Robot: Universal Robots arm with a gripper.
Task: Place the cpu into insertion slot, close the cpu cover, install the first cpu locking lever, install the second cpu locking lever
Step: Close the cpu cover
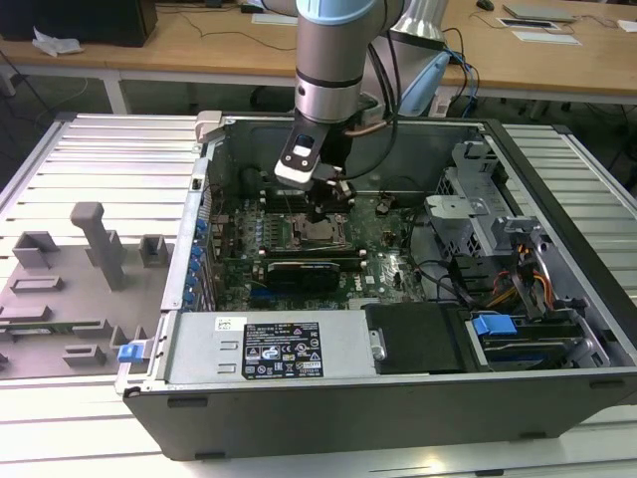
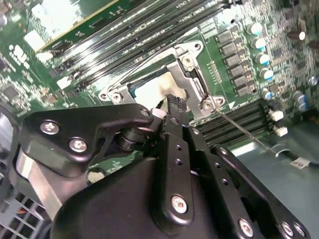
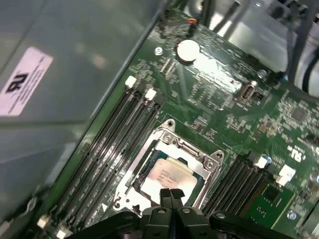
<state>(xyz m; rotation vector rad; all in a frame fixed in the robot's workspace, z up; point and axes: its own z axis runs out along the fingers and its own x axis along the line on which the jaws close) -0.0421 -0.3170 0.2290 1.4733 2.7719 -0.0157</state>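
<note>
Gripper [image 3: 172, 195] at cpu [image 3: 167, 175], motherboard [image 3: 224, 104] centre.
Jaws clenched, empty, tips over the cpu's edge; cpu cover [image 3: 199, 155] apparently lowered around it.

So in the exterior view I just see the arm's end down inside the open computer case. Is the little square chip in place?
Observer: Yes; in the first wrist view the pale silvery square cpu lies flat inside the window of the silvery metal cpu cover.
Visitor: And the claw?
Observer: The black gripper is shut, fingers together, tips by the cpu's edge.
Visitor: Anything else?
Observer: The second wrist view shows a thin metal rod slanting from the cover's corner.
</note>
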